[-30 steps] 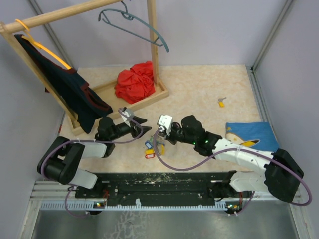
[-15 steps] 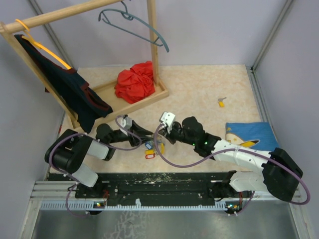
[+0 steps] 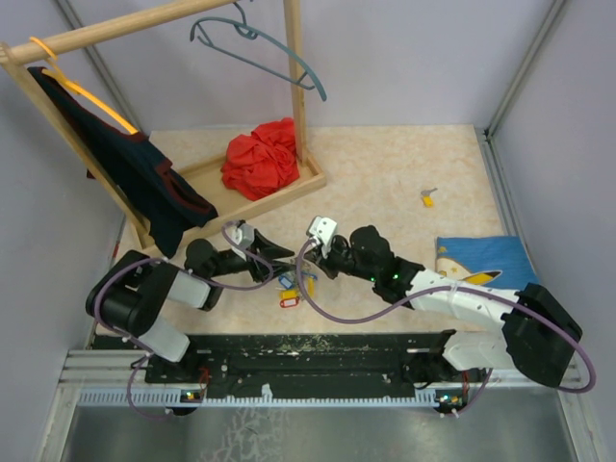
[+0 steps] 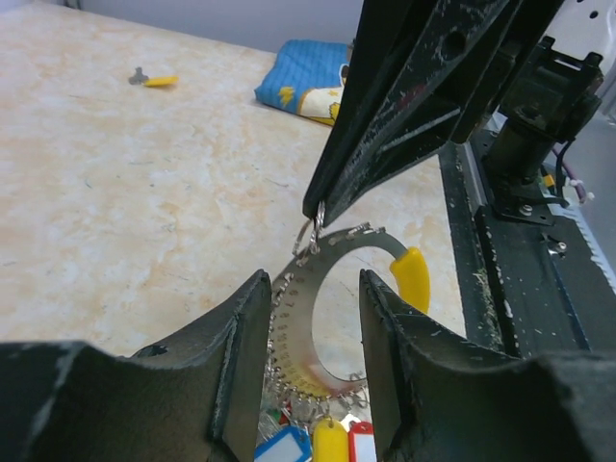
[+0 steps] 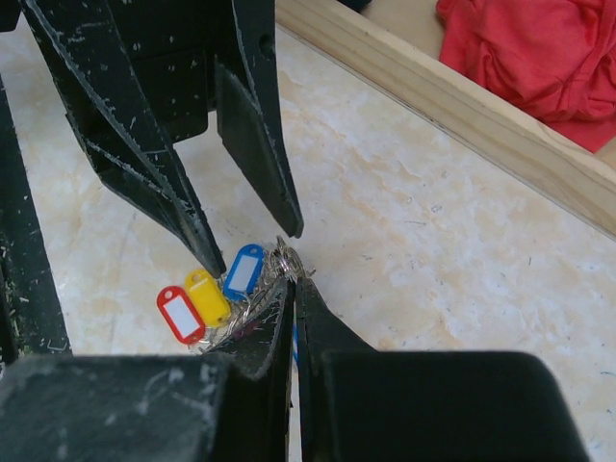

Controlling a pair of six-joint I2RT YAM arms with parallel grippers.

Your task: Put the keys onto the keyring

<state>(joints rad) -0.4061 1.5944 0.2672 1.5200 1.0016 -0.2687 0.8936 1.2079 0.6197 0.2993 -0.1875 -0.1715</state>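
**Top view, near edge of the beige speckled tabletop [image 3: 385,173].** Left gripper [image 3: 279,260] at 9 o'clock and right gripper [image 3: 304,271] at 3 o'clock, tip to tip.

- **Right gripper:** fingers pressed together, pinching the top rim of the thin grey metal keyring with a yellow section [image 4: 296,306], ring upright.
- **Left gripper:** fingers [image 4: 241,356] spread, one on either side of the ring; contact not discernible.
- **Keys:** small metal keys with blue, yellow and red plastic tags [image 5: 207,296] bunched at the ring's 6 o'clock, touching it. Whether threaded on, cannot tell.
- **Surroundings:** loose yellow-tagged key [image 3: 427,199] at 2 o'clock of the grippers, well apart. Folded blue patterned cloth [image 3: 481,262] at 3 o'clock. Crumpled red cloth [image 3: 260,159] at 11 o'clock.
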